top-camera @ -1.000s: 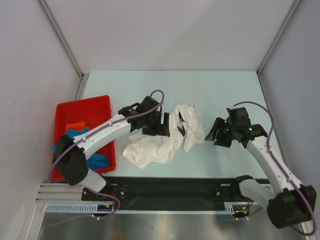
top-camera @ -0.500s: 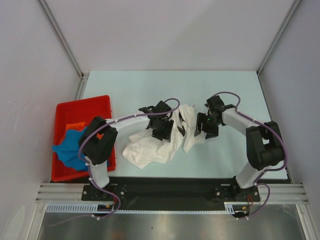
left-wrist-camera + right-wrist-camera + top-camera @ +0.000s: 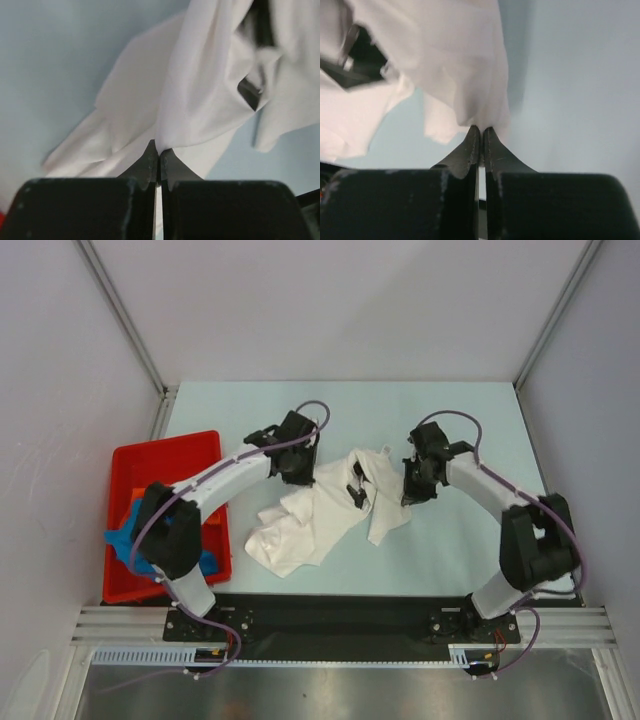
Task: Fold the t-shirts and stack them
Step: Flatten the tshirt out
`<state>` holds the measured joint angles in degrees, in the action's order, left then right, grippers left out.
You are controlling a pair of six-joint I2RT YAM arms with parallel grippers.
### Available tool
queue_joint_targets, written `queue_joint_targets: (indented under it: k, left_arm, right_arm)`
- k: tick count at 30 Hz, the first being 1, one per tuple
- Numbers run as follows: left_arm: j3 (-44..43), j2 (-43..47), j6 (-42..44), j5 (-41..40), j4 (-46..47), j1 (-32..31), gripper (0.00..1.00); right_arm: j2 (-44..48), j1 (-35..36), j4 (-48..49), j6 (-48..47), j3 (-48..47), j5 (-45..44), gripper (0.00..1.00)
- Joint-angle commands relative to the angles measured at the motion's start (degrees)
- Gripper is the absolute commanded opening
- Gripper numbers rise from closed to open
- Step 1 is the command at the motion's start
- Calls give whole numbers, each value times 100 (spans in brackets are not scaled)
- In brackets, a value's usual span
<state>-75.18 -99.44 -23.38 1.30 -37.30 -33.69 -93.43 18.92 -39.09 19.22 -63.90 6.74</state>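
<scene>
A crumpled white t-shirt (image 3: 325, 520) with a small black print (image 3: 356, 490) lies in the middle of the table. My left gripper (image 3: 310, 478) is shut on its upper left edge, and in the left wrist view the cloth (image 3: 200, 95) is pinched at the gripper's (image 3: 159, 150) tips. My right gripper (image 3: 410, 490) is shut on the shirt's right edge. The right wrist view shows the cloth (image 3: 460, 65) bunched between that gripper's (image 3: 481, 131) closed tips. A blue t-shirt (image 3: 122, 540) and an orange one (image 3: 134, 508) lie in the bin, partly hidden by the left arm.
A red plastic bin (image 3: 170, 450) stands at the table's left edge. White walls with metal posts enclose the table on three sides. The black mounting rail (image 3: 340, 615) runs along the near edge.
Both grippers came in from open and closed on the white t-shirt's edges. The left gripper has drawn back to the upper left and the shirt is still crumpled between the two.
</scene>
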Motion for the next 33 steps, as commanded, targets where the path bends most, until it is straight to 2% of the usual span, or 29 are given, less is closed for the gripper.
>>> queue_joint_targets:
  k: [1, 6, 10, 12, 13, 15, 19, 22, 26, 29, 30, 33]
  left_arm:
    - [-1155, 1302, 210, -1191, -233, -6, 0]
    - [-1851, 2575, 316, -2185, -34, 29, 0]
    - [-2018, 3254, 850, -2336, 538, 38, 0]
    - [-2158, 3378, 1211, -2284, 985, 56, 0]
    - [-2194, 3509, 1604, -2231, 1136, 56, 0]
    - [-2377, 3563, 1975, -2213, 1521, 56, 0]
    - [-2931, 3379, 2749, -2380, 1919, 82, 0]
    - [-3213, 2984, 3039, -2214, 2288, 109, 0]
    - [-3346, 2202, 2971, -1793, 2753, 240, 0]
    - [-3520, 1281, 2936, -1589, 3166, 267, 0]
    - [-3904, 799, 2866, -1676, 3193, 258, 0]
    - [-4758, 304, 2830, -1782, 3343, 293, 0]
  right_arm:
    - [1498, 305, -1011, -33, -202, -252, 0]
    - [2950, 955, -2180, 441, -237, -200, 0]
    - [3945, 1149, -2831, 697, -482, 344, 0]
    - [4463, 1184, -2946, 636, -720, 1124, 0]
    - [4682, 1184, -2738, 592, -816, 1806, 0]
    - [5270, 1193, -2412, 574, -817, 2443, 0]
    - [5476, 1193, -1832, 932, -852, 3384, 0]
    - [5300, 1193, -1707, 1171, -852, 3098, 0]
    - [4949, 1141, -1891, 1110, -914, 2614, 0]
    - [4869, 879, -1910, 1101, -896, 2481, 0]
    - [4852, 790, -1901, 1058, -940, 2559, 0]
    - [4650, 499, -2102, 724, -1405, 2770, 0]
